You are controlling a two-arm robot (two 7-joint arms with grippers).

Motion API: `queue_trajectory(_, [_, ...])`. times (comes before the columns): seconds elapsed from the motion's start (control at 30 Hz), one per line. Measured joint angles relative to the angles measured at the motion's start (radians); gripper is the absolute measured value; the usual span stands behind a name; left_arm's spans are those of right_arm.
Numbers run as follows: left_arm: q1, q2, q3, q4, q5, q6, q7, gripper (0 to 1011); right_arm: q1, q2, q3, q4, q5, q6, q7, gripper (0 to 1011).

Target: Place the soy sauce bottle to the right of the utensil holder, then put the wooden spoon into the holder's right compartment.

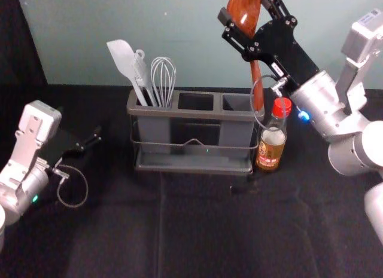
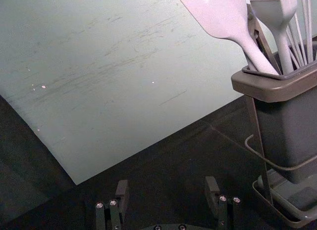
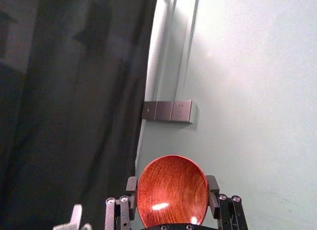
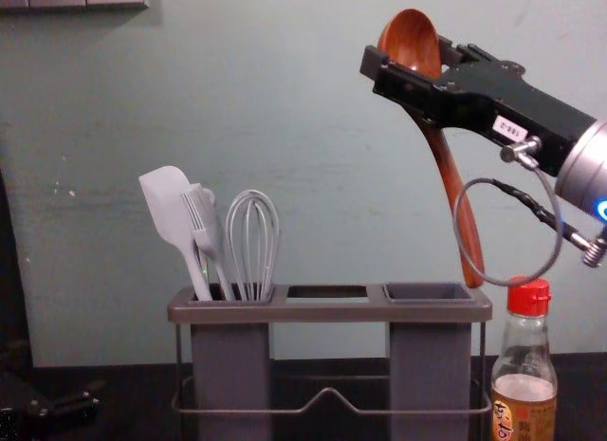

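Spoon (image 1: 257, 81) hangs, bowl clamped in right gripper (image 1: 245, 10), at one o'clock from holder (image 1: 197, 115). Bottle (image 1: 271, 147) stands at three, whisk (image 1: 163, 81) at eleven; left gripper (image 1: 91, 140) gapes wide, empty, at nine.

Looking like a robotics lab or test corner. Seeing robot arms (image 1: 320, 104) reaching over a black-covered table (image 1: 179, 230), with a plain wall (image 4: 285, 100), wall sockets (image 3: 166, 111) and a dark curtain (image 3: 74, 91) hanging alongside.
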Motion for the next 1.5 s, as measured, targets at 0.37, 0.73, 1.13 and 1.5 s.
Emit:
queue_trajectory(0.37, [0.0, 0.0, 0.0, 0.0, 0.0, 0.0, 0.0, 1005, 0.064, -0.055, 0.003, 0.12, -0.005, -0.097, 0.017, 838])
queue_trajectory(0.73, [0.0, 0.0, 0.0, 0.0, 0.0, 0.0, 0.0, 1005, 0.088, -0.098, 0.013, 0.206, -0.004, -0.173, 0.035, 838])
queue_trajectory(1.13, [0.0, 0.0, 0.0, 0.0, 0.0, 0.0, 0.0, 1005, 0.09, -0.131, 0.031, 0.284, -0.001, -0.243, 0.052, 838])
queue_trajectory(1.5, [0.0, 0.0, 0.0, 0.0, 0.0, 0.0, 0.0, 1005, 0.066, -0.143, 0.042, 0.323, 0.0, -0.266, 0.067, 838])
